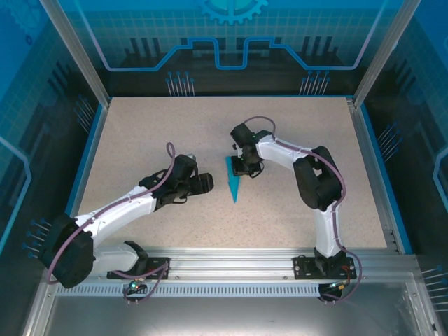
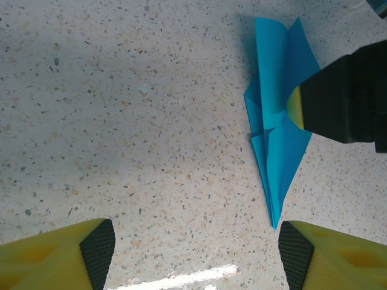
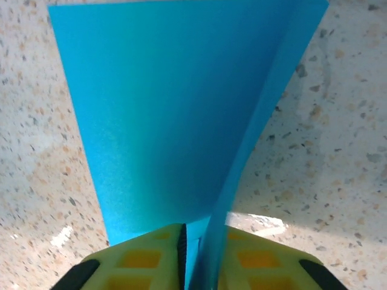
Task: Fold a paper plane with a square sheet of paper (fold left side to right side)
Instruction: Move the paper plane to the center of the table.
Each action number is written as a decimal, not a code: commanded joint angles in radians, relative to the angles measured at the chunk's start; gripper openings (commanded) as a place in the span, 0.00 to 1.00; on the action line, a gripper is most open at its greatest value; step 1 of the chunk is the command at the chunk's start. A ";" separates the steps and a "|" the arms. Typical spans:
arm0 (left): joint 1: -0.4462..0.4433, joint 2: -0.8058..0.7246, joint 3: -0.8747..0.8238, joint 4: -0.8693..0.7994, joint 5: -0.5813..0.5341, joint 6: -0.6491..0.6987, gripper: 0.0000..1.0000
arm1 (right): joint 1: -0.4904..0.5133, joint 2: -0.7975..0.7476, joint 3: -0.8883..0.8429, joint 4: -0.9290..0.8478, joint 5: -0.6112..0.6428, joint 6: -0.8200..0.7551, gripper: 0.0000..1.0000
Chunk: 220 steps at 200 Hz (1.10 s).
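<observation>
The square sheet of paper lies at the table's centre, folded into a slim bright blue paper plane (image 1: 233,183) whose nose points toward the near edge. My right gripper (image 1: 246,168) is shut on its wide rear part. In the right wrist view the paper plane (image 3: 181,109) fans out from between the yellow fingers of the right gripper (image 3: 202,257), with one flap standing up. My left gripper (image 1: 208,183) stands open just left of the nose. In the left wrist view the paper plane (image 2: 281,136) has its tip just above the right pad (image 2: 296,254), and the left gripper (image 2: 196,251) holds nothing.
The speckled beige tabletop (image 1: 154,140) is bordered by blue edging and aluminium frame posts (image 1: 77,56). A metal rail (image 1: 231,262) with both arm bases runs along the near edge. Bare tabletop surrounds the plane on every side.
</observation>
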 commanded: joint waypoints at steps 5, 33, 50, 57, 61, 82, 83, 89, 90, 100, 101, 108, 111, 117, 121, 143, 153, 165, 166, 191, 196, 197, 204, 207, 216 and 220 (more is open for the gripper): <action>0.003 0.001 0.024 -0.037 -0.027 0.021 0.76 | 0.006 -0.116 -0.059 0.016 -0.060 -0.015 0.04; 0.004 -0.004 0.024 -0.047 -0.037 0.021 0.77 | -0.037 -0.244 -0.183 0.144 -0.269 -0.014 0.00; 0.003 -0.005 0.025 -0.051 -0.040 0.022 0.77 | -0.079 -0.307 -0.269 0.224 -0.395 -0.004 0.00; 0.004 -0.005 0.026 -0.052 -0.043 0.022 0.77 | -0.097 -0.324 -0.305 0.251 -0.422 0.002 0.00; 0.005 -0.005 0.027 -0.055 -0.045 0.023 0.77 | -0.108 -0.333 -0.324 0.263 -0.433 0.001 0.00; 0.005 -0.004 0.029 -0.057 -0.048 0.021 0.77 | -0.180 -0.343 -0.432 0.313 -0.462 -0.001 0.00; 0.004 -0.004 0.029 -0.057 -0.048 0.021 0.77 | -0.184 -0.341 -0.437 0.314 -0.464 -0.001 0.00; 0.004 -0.003 0.029 -0.056 -0.047 0.021 0.77 | -0.207 -0.329 -0.461 0.330 -0.470 -0.006 0.00; 0.004 -0.004 0.029 -0.056 -0.047 0.021 0.77 | -0.211 -0.326 -0.465 0.332 -0.471 -0.007 0.00; 0.003 -0.001 0.031 -0.059 -0.048 0.021 0.77 | -0.247 -0.292 -0.490 0.342 -0.477 -0.020 0.00; 0.003 -0.001 0.030 -0.060 -0.049 0.021 0.77 | -0.250 -0.287 -0.492 0.344 -0.478 -0.021 0.00; 0.004 0.002 0.031 -0.061 -0.047 0.022 0.77 | -0.272 -0.260 -0.504 0.348 -0.478 -0.032 0.01; 0.003 0.002 0.032 -0.062 -0.047 0.023 0.77 | -0.282 -0.249 -0.506 0.347 -0.474 -0.035 0.01; 0.003 0.004 0.033 -0.064 -0.046 0.022 0.78 | -0.297 -0.232 -0.511 0.343 -0.464 -0.040 0.03; 0.004 0.006 0.034 -0.067 -0.046 0.022 0.77 | -0.306 -0.224 -0.514 0.340 -0.454 -0.041 0.04; 0.005 0.008 0.039 -0.070 -0.048 0.023 0.78 | -0.329 -0.240 -0.524 0.302 -0.364 -0.055 0.20; 0.005 0.008 0.040 -0.070 -0.053 0.024 0.78 | -0.327 -0.269 -0.512 0.264 -0.307 -0.067 0.25; 0.004 0.011 0.046 -0.071 -0.055 0.028 0.78 | -0.322 -0.304 -0.485 0.188 -0.226 -0.081 0.32; 0.004 0.011 0.046 -0.070 -0.054 0.029 0.78 | -0.321 -0.310 -0.482 0.181 -0.218 -0.082 0.32; 0.004 0.017 0.049 -0.046 -0.046 0.034 0.80 | -0.280 -0.412 -0.426 0.037 -0.053 -0.108 0.41; 0.003 0.017 0.047 -0.037 -0.043 0.033 0.81 | -0.267 -0.429 -0.418 0.018 -0.027 -0.110 0.42; 0.003 0.017 0.047 -0.034 -0.042 0.032 0.81 | -0.265 -0.432 -0.415 0.012 -0.026 -0.111 0.43; 0.003 0.018 0.040 -0.015 -0.036 0.030 0.83 | -0.247 -0.452 -0.405 -0.016 -0.004 -0.112 0.44; 0.003 0.018 0.038 -0.006 -0.033 0.030 0.84 | -0.239 -0.459 -0.401 -0.025 -0.001 -0.111 0.44; 0.004 0.017 0.031 0.017 -0.023 0.027 0.88 | -0.215 -0.470 -0.394 -0.048 0.001 -0.106 0.44; 0.003 0.018 0.027 0.027 -0.019 0.025 0.91 | -0.201 -0.472 -0.391 -0.055 0.000 -0.100 0.44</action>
